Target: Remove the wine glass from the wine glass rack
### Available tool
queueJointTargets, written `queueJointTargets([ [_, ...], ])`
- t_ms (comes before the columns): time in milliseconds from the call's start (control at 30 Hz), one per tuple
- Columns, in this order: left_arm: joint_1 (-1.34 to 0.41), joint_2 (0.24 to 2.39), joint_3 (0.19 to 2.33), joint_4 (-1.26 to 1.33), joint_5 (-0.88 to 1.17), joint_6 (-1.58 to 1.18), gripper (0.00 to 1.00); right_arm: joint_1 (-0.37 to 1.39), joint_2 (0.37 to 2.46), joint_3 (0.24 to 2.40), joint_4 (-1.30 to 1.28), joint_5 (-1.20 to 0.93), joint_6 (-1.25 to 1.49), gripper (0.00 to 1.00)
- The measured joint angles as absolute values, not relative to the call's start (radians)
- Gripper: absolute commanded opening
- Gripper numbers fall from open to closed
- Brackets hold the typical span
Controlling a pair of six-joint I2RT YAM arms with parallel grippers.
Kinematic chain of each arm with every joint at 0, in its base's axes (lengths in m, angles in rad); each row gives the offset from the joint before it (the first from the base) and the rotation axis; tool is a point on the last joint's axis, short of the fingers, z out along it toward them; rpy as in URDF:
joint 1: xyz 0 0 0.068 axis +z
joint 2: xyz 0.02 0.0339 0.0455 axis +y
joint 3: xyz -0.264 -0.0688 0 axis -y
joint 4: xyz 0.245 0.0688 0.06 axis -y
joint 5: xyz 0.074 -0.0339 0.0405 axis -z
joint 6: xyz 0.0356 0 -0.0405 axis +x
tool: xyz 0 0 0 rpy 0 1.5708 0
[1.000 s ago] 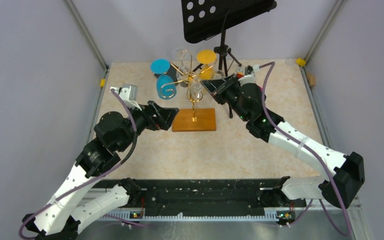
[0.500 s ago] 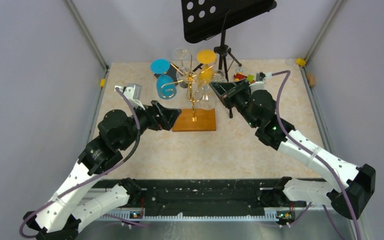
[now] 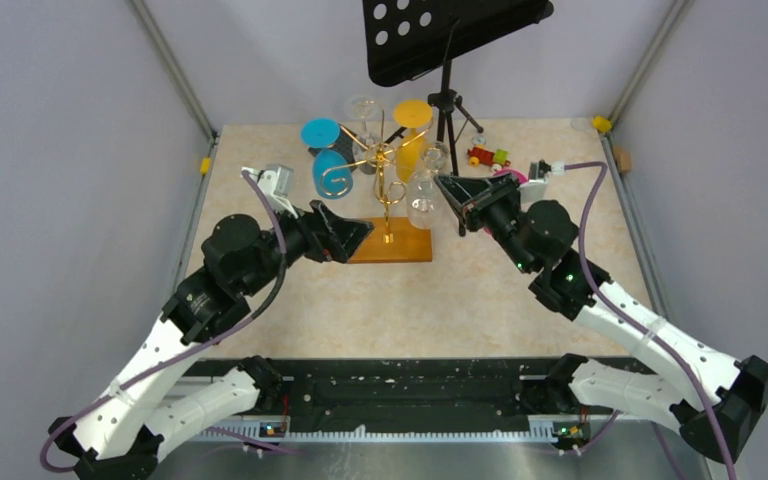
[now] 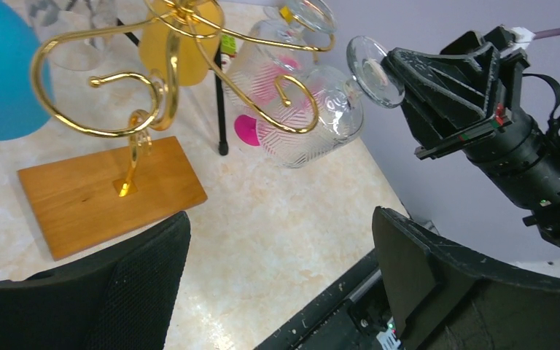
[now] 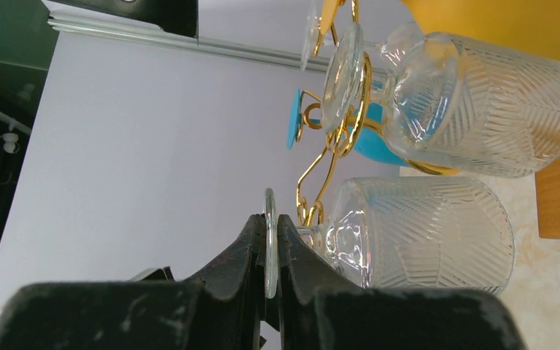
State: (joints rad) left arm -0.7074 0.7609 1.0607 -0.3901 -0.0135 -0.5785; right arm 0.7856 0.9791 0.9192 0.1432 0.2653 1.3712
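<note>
Nearest the arm bases, the left gripper [image 3: 352, 233] hangs with its jaws spread wide and empty, just beside the left end of the rack's wooden base [image 3: 392, 242]. From its own camera we look between its black fingers [image 4: 127, 281] at the gold wire rack [image 4: 166, 80] side-on, where the overhead camera flattens the curls. Just right of the rack's stem the wine glass [image 3: 422, 204] hangs upside down beside a gold curl. We cannot tell whether its stem is free of the wire. Only the right wrist camera shows the grip plainly: the right gripper [image 5: 270, 223] is clamped on the glass's thin round foot. Behind it a second clear glass [image 5: 481, 109] hangs on the rack, then a yellow glass [image 3: 412, 114] and a blue glass [image 3: 328, 172], and farthest back a black music stand [image 3: 445, 35].
</note>
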Motion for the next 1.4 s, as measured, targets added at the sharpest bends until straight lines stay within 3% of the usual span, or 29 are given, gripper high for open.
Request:
queueJointTargets([
  [200,-0.707,0.796,1.063,-0.355,0.075,-0.604,0.95,0.786,0.897,0.850,0.144,0.248,1.391,0.00],
  [367,-0.707,0.825,1.064,-0.322,0.141,-0.646,0.87,0.786,0.836,0.804,0.132,0.207,1.413,0.00],
  [500,-0.707,0.862,1.064,-0.284,0.197,-0.694,0.73,0.786,0.785,0.756,0.113,0.159,1.417,0.00],
  [667,-0.707,0.923,1.060,-0.210,0.281,-0.781,0.66,0.786,0.720,0.662,0.104,0.101,1.416,0.00],
  [900,-0.707,1.009,1.018,-0.111,0.404,-0.939,0.45,0.786,0.754,0.602,0.146,-0.012,1.396,0.00],
  [967,-0.707,1.037,1.018,-0.114,0.424,-0.984,0.45,0.786,0.767,0.602,0.165,-0.035,1.387,0.00],
  [1100,-0.708,1.044,1.018,-0.159,0.407,-1.029,0.59,0.786,0.769,0.602,0.174,-0.052,1.351,0.00],
  [1233,-0.708,1.016,1.018,-0.191,0.377,-1.036,0.66,0.785,0.769,0.602,0.181,-0.052,1.334,0.00],
  [1400,-0.708,1.015,1.018,-0.212,0.364,-1.038,0.68,0.785,0.768,0.602,0.205,-0.057,1.328,0.00],
])
